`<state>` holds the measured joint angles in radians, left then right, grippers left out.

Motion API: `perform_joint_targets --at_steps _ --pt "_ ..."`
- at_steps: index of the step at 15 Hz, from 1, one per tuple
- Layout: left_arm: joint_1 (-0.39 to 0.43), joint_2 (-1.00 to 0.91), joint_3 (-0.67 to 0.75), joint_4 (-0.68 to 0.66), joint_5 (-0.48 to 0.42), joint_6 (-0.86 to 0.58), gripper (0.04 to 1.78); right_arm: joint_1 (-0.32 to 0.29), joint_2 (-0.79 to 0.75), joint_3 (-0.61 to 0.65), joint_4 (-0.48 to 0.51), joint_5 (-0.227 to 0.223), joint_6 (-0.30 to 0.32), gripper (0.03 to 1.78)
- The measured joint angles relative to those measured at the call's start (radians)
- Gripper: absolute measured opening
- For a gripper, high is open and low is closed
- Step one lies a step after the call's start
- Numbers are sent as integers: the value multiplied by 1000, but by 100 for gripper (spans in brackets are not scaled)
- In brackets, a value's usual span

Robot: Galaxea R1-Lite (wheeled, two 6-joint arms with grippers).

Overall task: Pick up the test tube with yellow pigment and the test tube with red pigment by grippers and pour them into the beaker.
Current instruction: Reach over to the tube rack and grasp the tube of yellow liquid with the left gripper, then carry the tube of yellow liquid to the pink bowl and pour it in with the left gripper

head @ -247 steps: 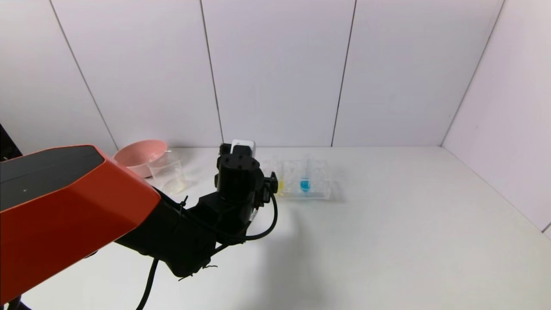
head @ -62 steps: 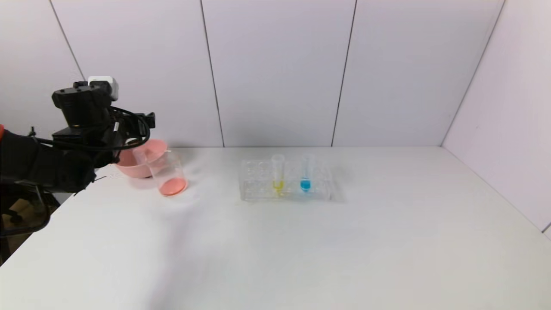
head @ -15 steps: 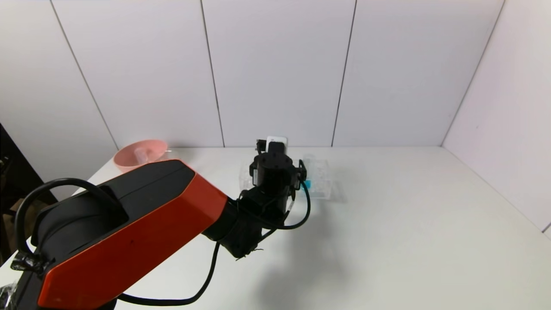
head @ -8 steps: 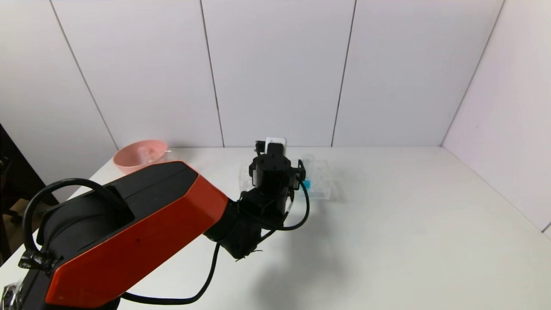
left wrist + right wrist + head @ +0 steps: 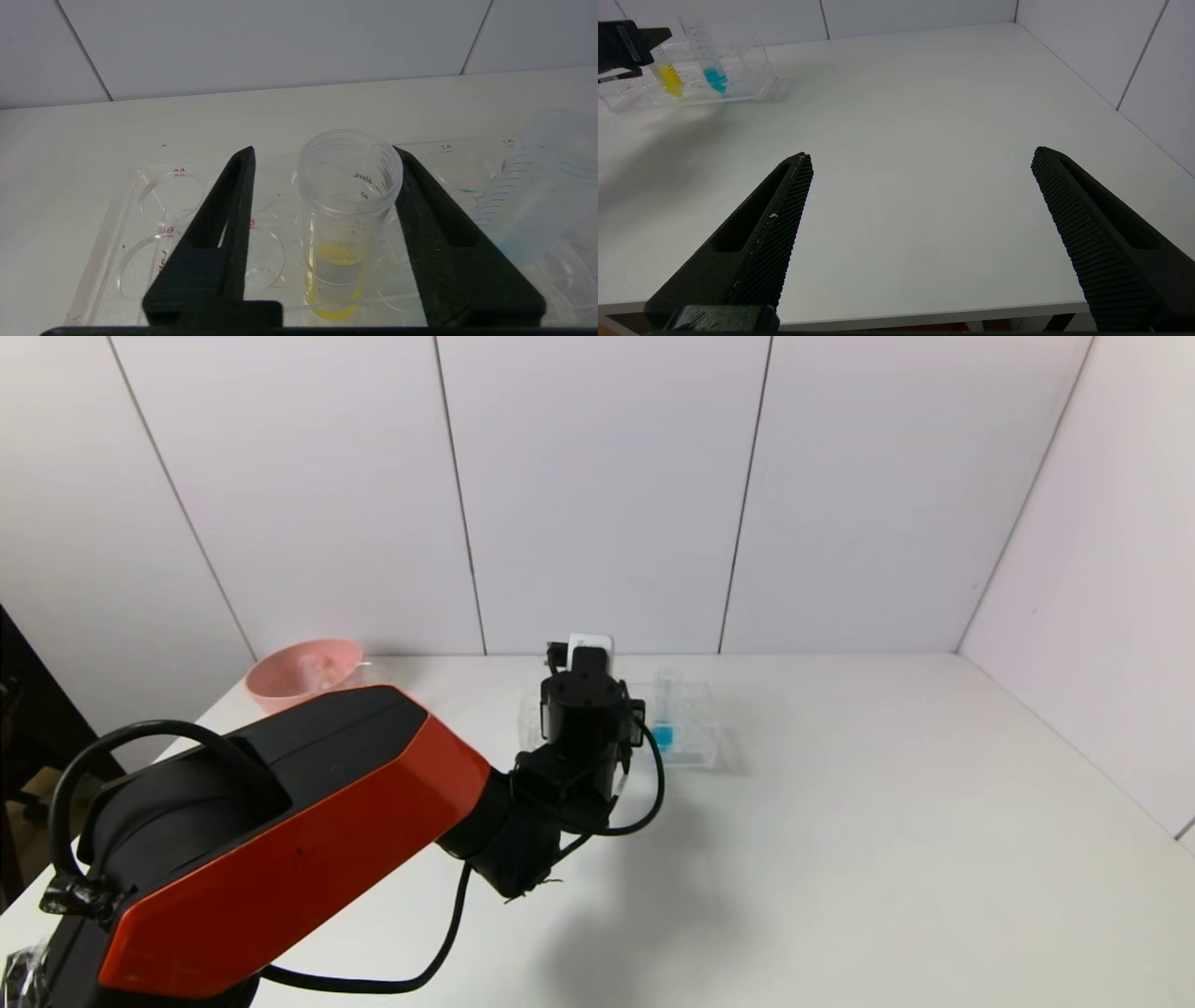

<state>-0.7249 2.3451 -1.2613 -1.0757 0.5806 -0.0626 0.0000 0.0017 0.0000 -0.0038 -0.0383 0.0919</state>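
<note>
The left hand [image 5: 322, 158] is at the clear rack [image 5: 140, 205] on the worktop [image 5: 840, 859], its fingers [image 5: 233, 196] spread either side of the upright test tube with yellow pigment [image 5: 343, 224], one touching its rim, not clamped. The right hand [image 5: 920, 163] hangs wide open and empty, well apart.

Light is bright, even and diffuse, falling from overhead onto the white counter [image 5: 840, 821]. The left arm [image 5: 280, 840] casts a soft grey shadow toward the counter's near edge; a fainter one lies beside the tube rack [image 5: 691, 737] near the far edge. No hard glare shows, only weak sheen on the clear plastic. In the left wrist view the test tube with yellow pigment [image 5: 343, 224] is sharp, while the neighbouring tube with blue liquid [image 5: 537, 186] is smeared and out of focus. The wrist views stretch things at their edges.
</note>
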Motion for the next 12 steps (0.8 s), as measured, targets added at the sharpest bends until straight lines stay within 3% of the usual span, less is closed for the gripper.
perform_joint_targets --at_steps 2,3,12 --pt "0 0 0 0 -3 -3 51 0 0 0 0 0 -1 171" --pt "0 1 0 0 -3 -3 46 0 0 0 0 0 0 171" --pt "-3 -36 -12 4 -10 36 45 0 0 0 0 0 -1 171"
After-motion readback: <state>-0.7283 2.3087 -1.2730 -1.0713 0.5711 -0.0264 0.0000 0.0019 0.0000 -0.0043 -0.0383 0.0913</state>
